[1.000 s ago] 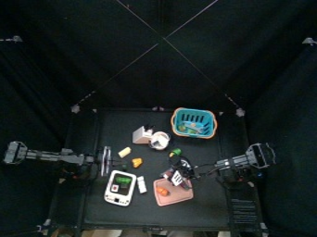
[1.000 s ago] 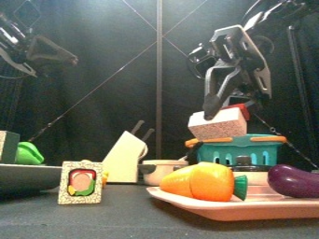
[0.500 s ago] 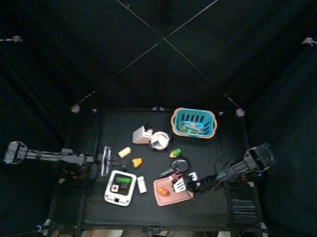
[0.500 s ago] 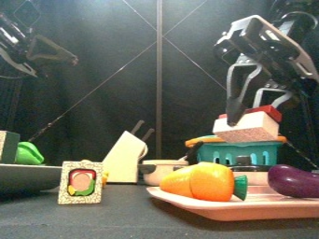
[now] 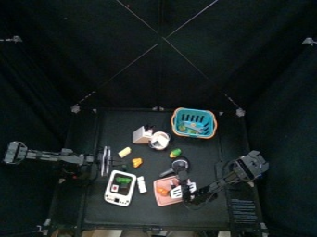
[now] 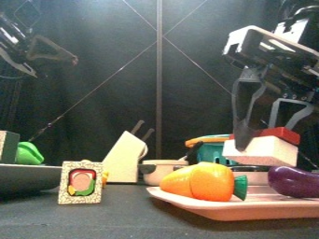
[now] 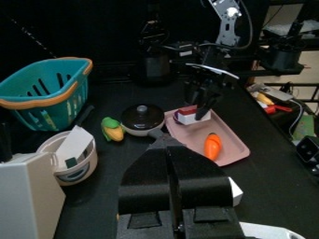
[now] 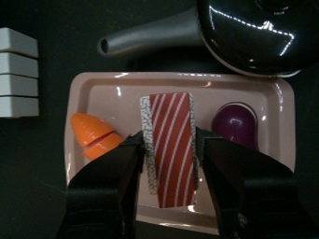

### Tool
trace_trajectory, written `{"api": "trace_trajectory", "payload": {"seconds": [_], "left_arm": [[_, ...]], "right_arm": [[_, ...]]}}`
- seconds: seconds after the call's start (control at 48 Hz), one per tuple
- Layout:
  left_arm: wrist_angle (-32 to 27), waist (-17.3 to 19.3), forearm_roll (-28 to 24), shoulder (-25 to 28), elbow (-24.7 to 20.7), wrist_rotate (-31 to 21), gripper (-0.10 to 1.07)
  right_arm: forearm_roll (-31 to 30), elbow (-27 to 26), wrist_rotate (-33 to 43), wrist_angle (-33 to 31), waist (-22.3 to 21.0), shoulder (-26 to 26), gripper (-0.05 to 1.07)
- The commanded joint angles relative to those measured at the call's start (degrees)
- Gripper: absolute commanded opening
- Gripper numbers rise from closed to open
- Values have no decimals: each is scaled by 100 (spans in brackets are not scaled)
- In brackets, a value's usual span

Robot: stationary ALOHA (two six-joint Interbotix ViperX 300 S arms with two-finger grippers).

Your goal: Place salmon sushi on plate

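Salmon sushi (image 8: 173,147), orange-striped slab on white rice block, looks light and rigid (likely plastic); right end effector (image 8: 174,173) clamps its long sides above the flat dusty-pink plate (image 8: 112,93).

No legible text, seemingly

On the counter (image 5: 210,153) the plate (image 8: 282,110) sits at the front, the carrot (image 8: 95,133) and eggplant (image 8: 236,123) on it either side of the sushi (image 8: 173,146); the basket (image 5: 195,120) stands behind.
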State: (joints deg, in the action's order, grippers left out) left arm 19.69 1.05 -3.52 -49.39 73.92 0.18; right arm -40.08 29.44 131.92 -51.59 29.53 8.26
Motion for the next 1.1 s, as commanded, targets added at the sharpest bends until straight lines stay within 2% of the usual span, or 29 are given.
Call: {"api": "trace_trajectory", "payload": {"seconds": [0.0, 0.375, 0.75, 0.854, 1.083], "left_arm": [[9, 9, 0, 9, -97, -9, 1], [-44, 9, 0, 9, -97, -9, 1], [-79, 9, 9, 9, -97, -9, 1], [-79, 9, 0, 9, -97, -9, 1], [-79, 9, 9, 9, -105, -9, 1]], "right_arm": [[88, -176, 9, 0, 0, -26, 60], [211, -237, 18, 9, 0, 176, 61], [211, -264, 9, 9, 0, 229, 87], [202, -290, 0, 9, -9, 229, 91], [211, -299, -18, -9, -9, 202, 91]]}}
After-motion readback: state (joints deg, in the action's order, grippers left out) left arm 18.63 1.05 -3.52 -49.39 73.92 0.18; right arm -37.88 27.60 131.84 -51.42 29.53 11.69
